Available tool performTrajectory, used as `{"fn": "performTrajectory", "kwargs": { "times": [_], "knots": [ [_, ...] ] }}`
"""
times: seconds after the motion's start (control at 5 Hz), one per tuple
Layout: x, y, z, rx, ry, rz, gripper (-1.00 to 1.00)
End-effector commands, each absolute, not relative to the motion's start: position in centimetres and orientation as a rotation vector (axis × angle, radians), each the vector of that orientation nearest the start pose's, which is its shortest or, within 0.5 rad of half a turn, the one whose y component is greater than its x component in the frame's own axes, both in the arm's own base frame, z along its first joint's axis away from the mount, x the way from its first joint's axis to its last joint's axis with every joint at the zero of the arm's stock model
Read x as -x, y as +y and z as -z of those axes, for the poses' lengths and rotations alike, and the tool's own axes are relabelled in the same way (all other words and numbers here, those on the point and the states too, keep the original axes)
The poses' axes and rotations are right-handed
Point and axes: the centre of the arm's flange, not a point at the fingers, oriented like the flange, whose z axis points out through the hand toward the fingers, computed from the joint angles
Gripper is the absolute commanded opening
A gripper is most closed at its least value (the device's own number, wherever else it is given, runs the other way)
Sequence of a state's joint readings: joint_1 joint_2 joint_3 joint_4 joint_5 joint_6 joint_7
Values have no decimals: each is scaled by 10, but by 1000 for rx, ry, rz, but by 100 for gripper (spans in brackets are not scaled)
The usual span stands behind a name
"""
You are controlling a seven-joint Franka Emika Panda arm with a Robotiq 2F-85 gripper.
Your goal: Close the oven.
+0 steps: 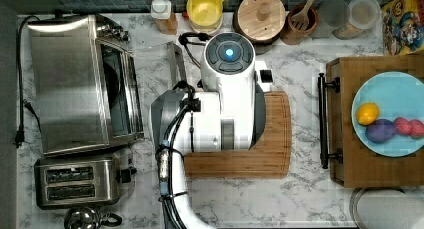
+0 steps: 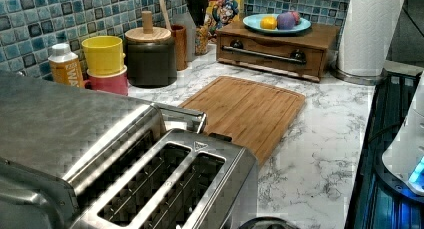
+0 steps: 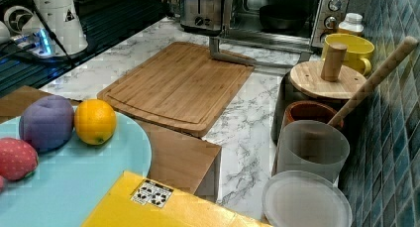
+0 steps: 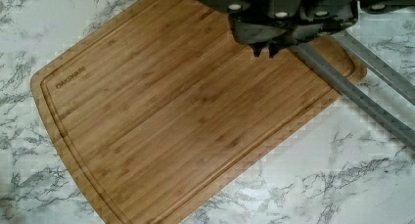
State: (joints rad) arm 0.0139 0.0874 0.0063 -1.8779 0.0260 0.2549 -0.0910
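The oven (image 1: 82, 84) sits at the top view's left on the marble bench (image 1: 305, 194), door (image 3: 257, 43) dropped flat toward the cutting board (image 1: 270, 154), its bar handle (image 4: 352, 94) lying just beside the board's edge. The end effector (image 4: 265, 49) hangs above the board, fingertips pinched together with nothing between them (the handle passes close by, apart from them). A two-slot toaster (image 1: 75, 181) stands right beside the oven.
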Motion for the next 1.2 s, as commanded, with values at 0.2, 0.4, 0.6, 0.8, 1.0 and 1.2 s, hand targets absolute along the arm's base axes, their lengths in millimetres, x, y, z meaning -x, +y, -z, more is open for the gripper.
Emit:
{"fn": "performTrajectory", "kwargs": {
  "times": [0.2, 0.4, 0.6, 0.8, 1.0, 1.2],
  "knots": [
    [-566, 21, -435, 2948, 840, -147, -100],
    [-576, -12, -403, 2799, 571, -184, -100],
    [-590, -43, -376, 2698, 342, -204, -100],
    [-614, -57, -345, 2593, 177, -175, -100],
    [-630, -44, -332, 2496, -71, -99, -100],
    [-628, -28, -331, 2429, -155, 61, -100]
  ]
}}
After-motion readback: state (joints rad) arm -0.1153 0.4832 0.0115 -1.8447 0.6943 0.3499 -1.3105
